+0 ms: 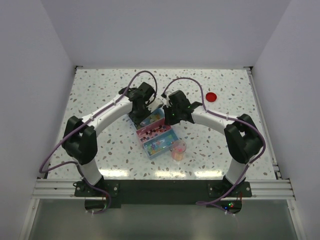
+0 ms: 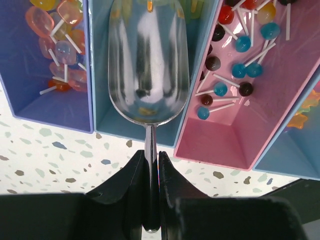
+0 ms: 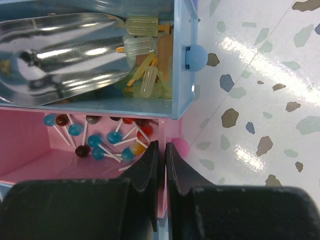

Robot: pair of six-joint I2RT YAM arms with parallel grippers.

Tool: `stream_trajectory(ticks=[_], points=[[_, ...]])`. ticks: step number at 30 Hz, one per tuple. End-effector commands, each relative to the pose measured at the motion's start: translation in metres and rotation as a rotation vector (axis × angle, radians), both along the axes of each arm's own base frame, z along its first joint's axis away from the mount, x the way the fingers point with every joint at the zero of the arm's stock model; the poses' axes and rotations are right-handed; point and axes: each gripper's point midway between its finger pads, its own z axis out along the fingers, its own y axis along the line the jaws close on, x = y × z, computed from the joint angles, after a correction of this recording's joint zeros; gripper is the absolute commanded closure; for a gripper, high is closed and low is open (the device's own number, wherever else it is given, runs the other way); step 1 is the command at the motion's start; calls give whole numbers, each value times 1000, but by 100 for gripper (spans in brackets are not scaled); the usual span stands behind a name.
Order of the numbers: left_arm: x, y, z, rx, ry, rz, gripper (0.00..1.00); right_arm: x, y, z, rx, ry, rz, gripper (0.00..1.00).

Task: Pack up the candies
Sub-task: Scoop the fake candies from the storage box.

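My left gripper [image 2: 152,156] is shut on the thin handle of a metal scoop [image 2: 148,65]. The scoop's bowl looks empty and lies in the light blue bin [image 2: 100,120]. The candies fill a row of bins: clear sweets [image 2: 62,40] on sticks in the purple bin, lollipops [image 2: 235,70] in the pink bin [image 2: 220,135], and pale ice-lolly shapes [image 3: 142,42] ahead of the scoop [image 3: 60,55]. My right gripper [image 3: 161,149] is shut on the end wall of the pink bin [image 3: 30,155]. Both grippers [image 1: 145,107] [image 1: 171,116] meet over the bins [image 1: 156,134].
A small clear cup [image 1: 178,149] holding orange and pink sweets stands just right of the bins. A round red lid [image 1: 211,96] lies further back on the right. Round knobs [image 3: 195,57] stick out from the bin ends. The speckled tabletop [image 1: 100,90] is walled on three sides.
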Motion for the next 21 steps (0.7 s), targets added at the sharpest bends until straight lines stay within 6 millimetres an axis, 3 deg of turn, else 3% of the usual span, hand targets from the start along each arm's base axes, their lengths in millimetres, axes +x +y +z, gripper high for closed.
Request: stream_trajectory(ticks=[1,8,15,21], points=[[26,-60,11,-177,-112,-150,100,-15,32,-9,76,47,92,100],[4,-35,2,-124,-69,-168,100,-15,25,-13,34,39,96,100],[-6,8,4,21,-22,-138,100,-12,16,-13,-19,7,96,100],[-15,19,2,77,43,-136,100,-10,15,-11,-28,-4,102,100]])
